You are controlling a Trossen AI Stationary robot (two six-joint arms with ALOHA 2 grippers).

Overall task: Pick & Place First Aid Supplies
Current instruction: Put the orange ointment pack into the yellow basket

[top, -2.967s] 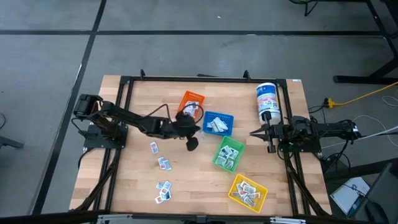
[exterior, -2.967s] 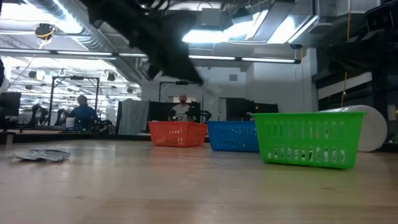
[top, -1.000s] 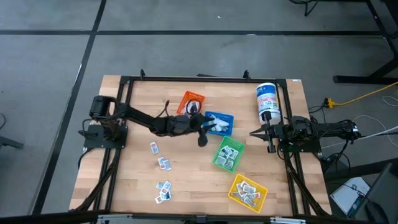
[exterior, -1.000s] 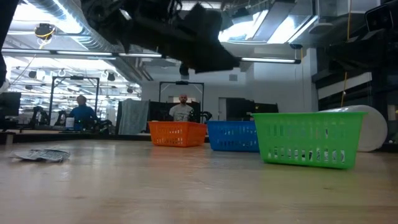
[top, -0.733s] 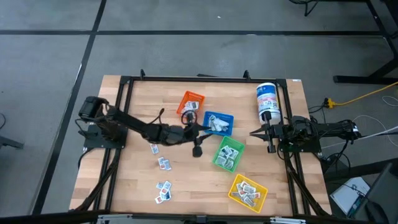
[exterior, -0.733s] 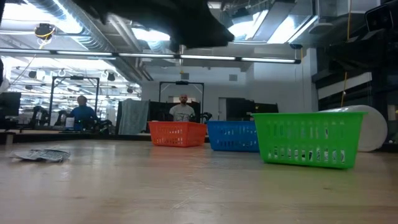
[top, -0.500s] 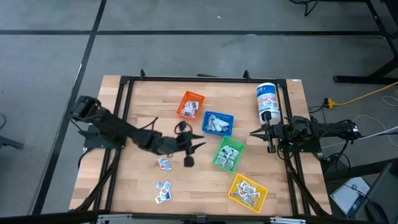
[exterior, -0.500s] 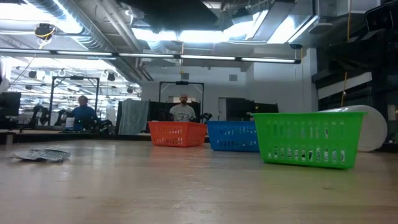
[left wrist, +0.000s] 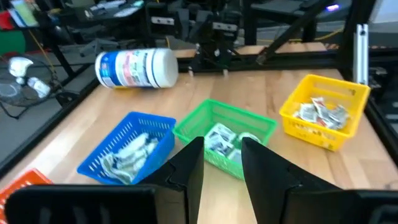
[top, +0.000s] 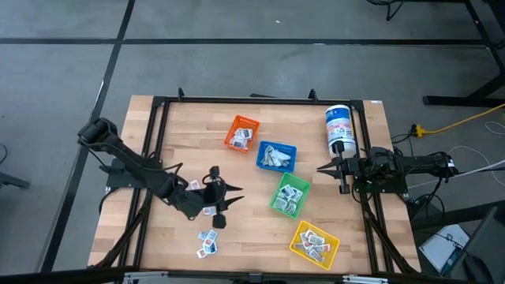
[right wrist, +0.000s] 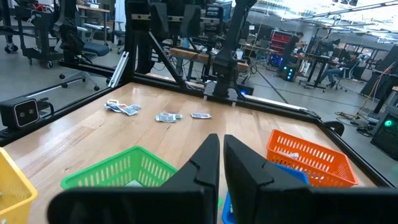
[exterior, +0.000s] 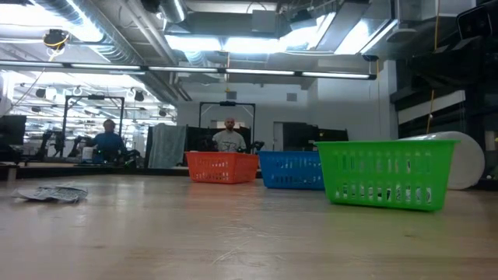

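Observation:
Several small white packets lie flat on the wood at the table's near left (top: 207, 237), also in the right wrist view (right wrist: 168, 116) and low view (exterior: 50, 193). More packets fill the orange bin (top: 242, 132), blue bin (top: 276, 156), green bin (top: 290, 195) and yellow bin (top: 314, 243). My left gripper (top: 232, 197) hangs above the loose packets, pointing toward the green bin (left wrist: 224, 134); it is open (left wrist: 221, 168) with nothing between its fingers. My right gripper (top: 322, 168) waits at the right edge, shut (right wrist: 221, 155) and empty.
A white canister with a blue label (top: 339, 130) lies on its side at the far right. The black frame rails (top: 260, 101) run round the table. Bare wood (top: 252, 237) lies between the loose packets and the yellow bin. People sit in the room behind (exterior: 228, 138).
My left gripper has swung from beside the blue bin toward the table's near side, and now stands above the loose packets. It has risen out of the low view. My right arm has kept still.

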